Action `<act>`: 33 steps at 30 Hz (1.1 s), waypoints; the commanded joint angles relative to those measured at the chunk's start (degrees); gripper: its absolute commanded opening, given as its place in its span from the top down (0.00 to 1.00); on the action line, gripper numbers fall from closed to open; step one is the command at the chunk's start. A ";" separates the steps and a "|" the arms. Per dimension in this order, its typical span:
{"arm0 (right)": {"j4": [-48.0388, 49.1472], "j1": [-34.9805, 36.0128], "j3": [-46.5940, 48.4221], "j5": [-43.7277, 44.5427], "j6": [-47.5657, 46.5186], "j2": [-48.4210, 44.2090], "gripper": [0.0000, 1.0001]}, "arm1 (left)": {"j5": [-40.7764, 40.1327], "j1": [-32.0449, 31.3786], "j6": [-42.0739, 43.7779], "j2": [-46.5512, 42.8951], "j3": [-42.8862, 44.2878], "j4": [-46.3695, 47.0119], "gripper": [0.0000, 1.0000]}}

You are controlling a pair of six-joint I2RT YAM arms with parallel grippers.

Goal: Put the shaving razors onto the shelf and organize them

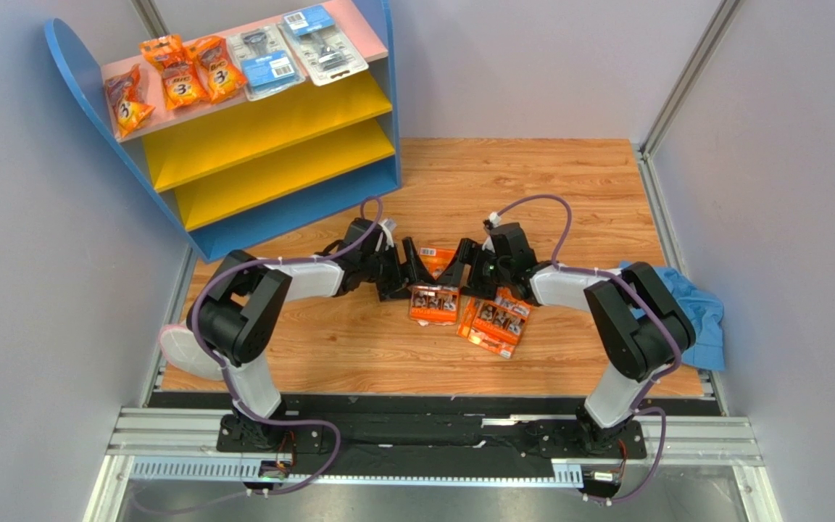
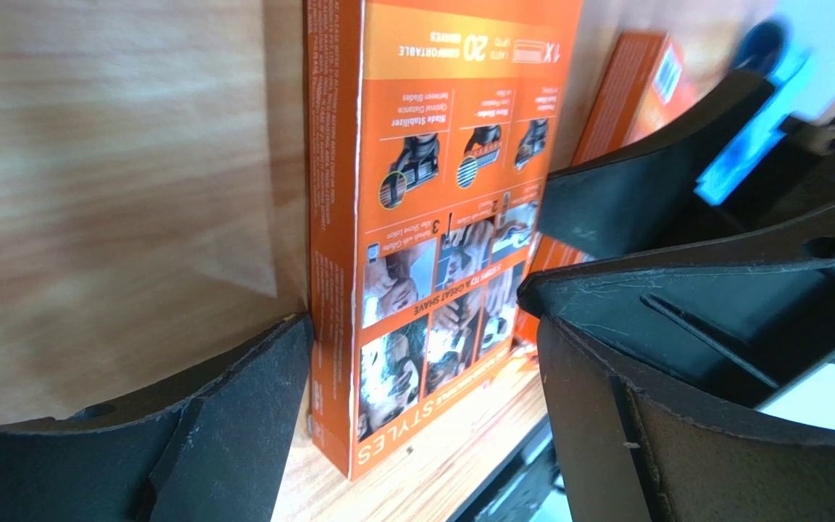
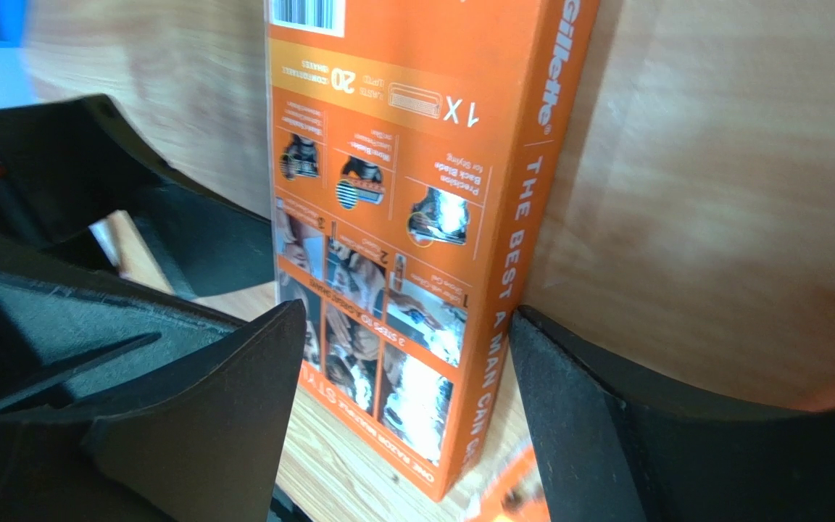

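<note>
Nearest me on the wooden bench [image 1: 563,185], a flat orange razor card [image 1: 434,305] lies face up near the centre. Another orange razor card [image 1: 495,322] lies just to its right. A crumpled blue cloth [image 1: 705,315] sits at the right edge, partly hidden by the right arm.

Both arms meet at the card near the centre, an orange razor pack [image 1: 438,259] lying flat. My left gripper [image 2: 416,326] is wide open around it. One finger [image 2: 248,413] touches the pack's narrow side, and the other finger [image 2: 651,435] stands clear of the printed face. My right gripper [image 3: 406,326] straddles the same pack from the opposite side, fingers close against it. I cannot tell whether it is clamped on the pack or only bracketing it.

At the far left stands the three-tier shelf [image 1: 79,65] with blue side panels. Its two yellow lower boards [image 1: 280,120] are bare. On the pink top board [image 1: 357,27], three small orange razor bags [image 1: 177,71] lie at the left and two clear blister packs [image 1: 264,60] at the right.
</note>
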 commanded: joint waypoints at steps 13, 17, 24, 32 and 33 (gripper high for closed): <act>33.20 0.73 -10.47 -12.91 13.68 4.84 0.30 | 1.51 1.41 -11.95 9.90 -8.58 24.38 0.16; 36.37 0.73 -11.79 -12.65 15.00 4.84 0.30 | 5.54 1.07 -13.62 11.14 -8.58 29.75 0.18; 41.73 0.64 -13.72 -11.42 17.46 4.84 0.33 | 7.75 -1.39 -13.62 10.44 -8.75 29.93 0.20; 43.50 0.73 -15.48 -8.87 17.55 2.82 0.34 | 7.93 -5.08 -14.33 8.51 -11.57 30.20 0.20; 43.41 0.64 -15.48 -8.78 17.47 2.38 0.34 | 7.75 -5.52 -14.50 8.16 -11.92 30.29 0.20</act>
